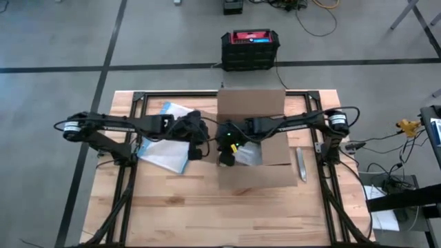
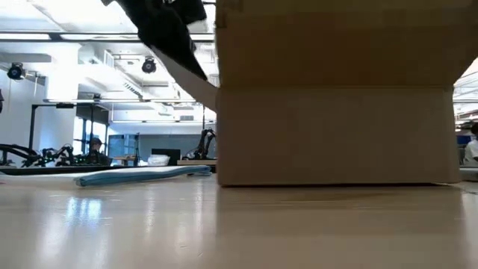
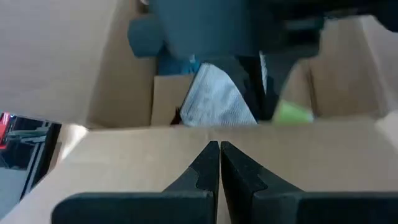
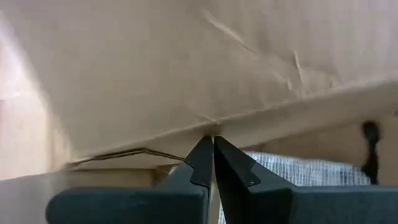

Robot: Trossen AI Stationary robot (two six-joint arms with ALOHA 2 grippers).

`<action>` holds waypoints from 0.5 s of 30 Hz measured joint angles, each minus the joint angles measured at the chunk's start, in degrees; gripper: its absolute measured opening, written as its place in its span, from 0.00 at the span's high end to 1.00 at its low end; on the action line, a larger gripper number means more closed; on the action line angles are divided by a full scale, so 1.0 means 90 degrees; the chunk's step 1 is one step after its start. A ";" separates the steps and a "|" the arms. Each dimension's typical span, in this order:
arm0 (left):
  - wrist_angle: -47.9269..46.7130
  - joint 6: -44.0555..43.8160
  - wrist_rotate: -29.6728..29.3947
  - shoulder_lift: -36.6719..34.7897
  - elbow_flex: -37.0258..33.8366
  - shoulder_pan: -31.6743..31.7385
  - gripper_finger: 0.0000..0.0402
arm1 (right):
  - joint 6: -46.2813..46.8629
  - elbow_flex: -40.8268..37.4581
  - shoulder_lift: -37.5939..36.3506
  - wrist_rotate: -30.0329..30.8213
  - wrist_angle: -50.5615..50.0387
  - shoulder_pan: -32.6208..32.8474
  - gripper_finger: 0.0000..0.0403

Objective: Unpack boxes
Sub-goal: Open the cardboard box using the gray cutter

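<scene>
Currently right hand (image 4: 208, 149) is pinched shut, empty, down inside the box (image 1: 251, 110) near the worktop's far edge, reaching its contents. Left hand (image 3: 219, 155) is shut too, just outside the box's wall, probably bracing.

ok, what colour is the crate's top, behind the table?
Red, on the black crate; high view shows it best.

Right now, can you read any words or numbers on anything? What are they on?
No text can be read anywhere.
Black crate: its red top has a blue patch, maybe a label, too small to read.
Cardboard box: plain, no print showing.
Plastic bag: no writing visible.
</scene>
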 joint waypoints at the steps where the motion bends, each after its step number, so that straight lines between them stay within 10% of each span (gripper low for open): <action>1: -0.0134 -0.0042 -0.0013 -0.0096 -0.0005 0.0001 1.00 | -0.0081 0.0064 -0.0055 0.0018 -0.0112 0.0034 1.00; 15: 0.1642 0.0381 0.0680 -0.0260 0.0262 0.0043 1.00 | 0.0413 -0.0343 -0.2522 0.2074 -0.3492 -0.0001 1.00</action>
